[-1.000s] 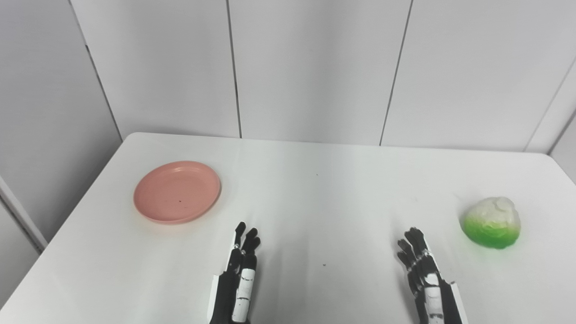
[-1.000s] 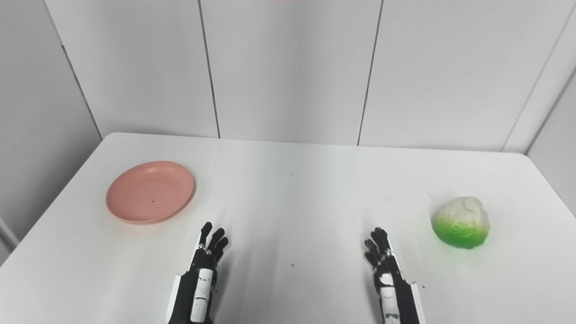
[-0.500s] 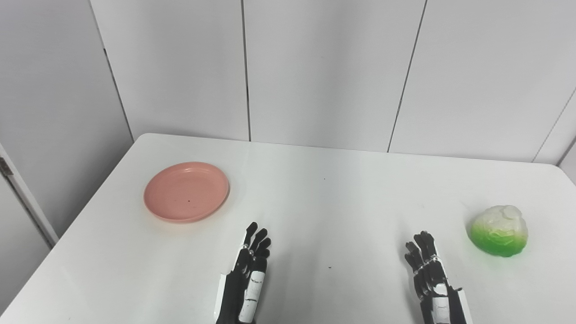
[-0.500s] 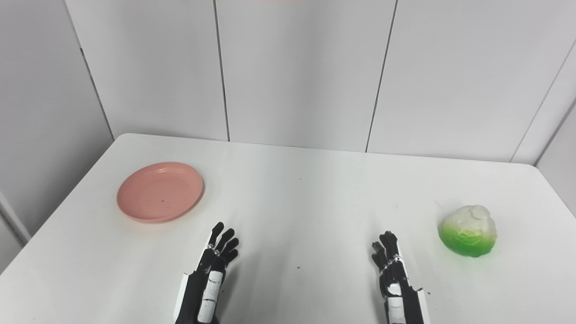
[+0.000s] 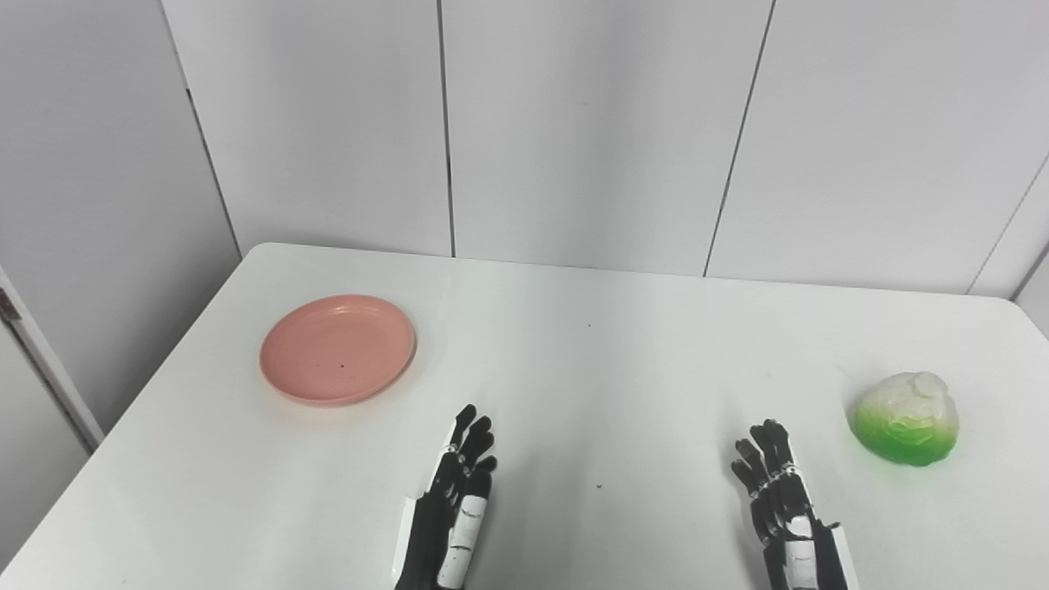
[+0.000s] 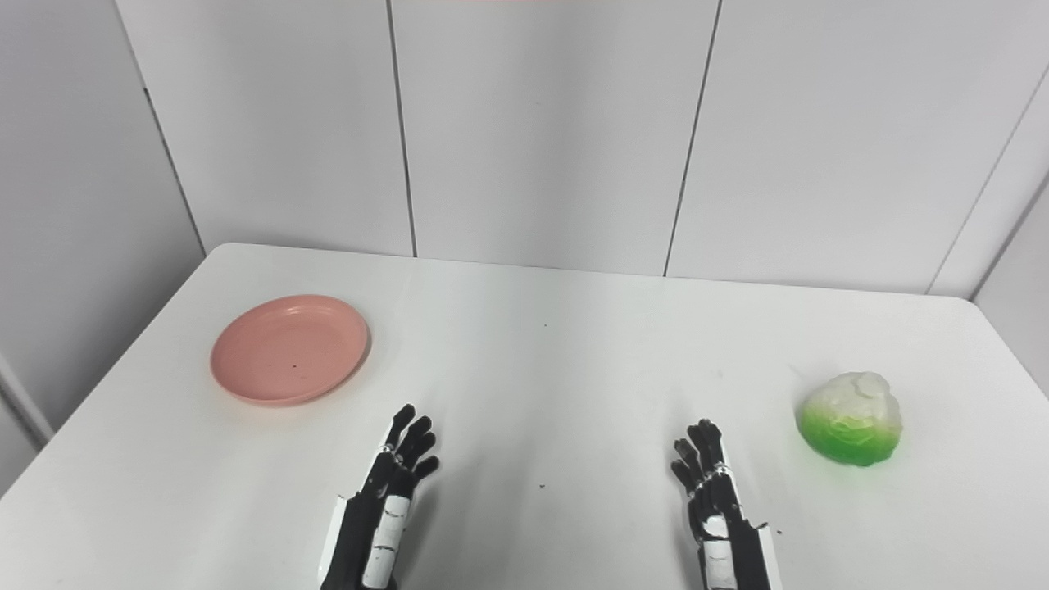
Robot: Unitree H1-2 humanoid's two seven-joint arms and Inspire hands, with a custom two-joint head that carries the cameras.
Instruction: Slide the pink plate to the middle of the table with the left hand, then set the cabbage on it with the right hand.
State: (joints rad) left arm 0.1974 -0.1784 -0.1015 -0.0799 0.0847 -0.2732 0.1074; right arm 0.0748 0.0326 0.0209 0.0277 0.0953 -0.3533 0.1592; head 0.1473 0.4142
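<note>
You have the pink plate (image 5: 338, 350) lying flat on the white table (image 5: 590, 377), well to the left of its middle; the cabbage (image 5: 905, 419) sits near the table's right edge, well apart from the plate; your left hand (image 5: 455, 504) is near the table's front edge, fingers apart, holding nothing; your right hand (image 5: 778, 504) is likewise empty, fingers spread, short of the cabbage.

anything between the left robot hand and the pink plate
No. Only bare white table lies between the left robot hand and the pink plate, and both eye views show this. The hand is open, near the table's front edge.
</note>
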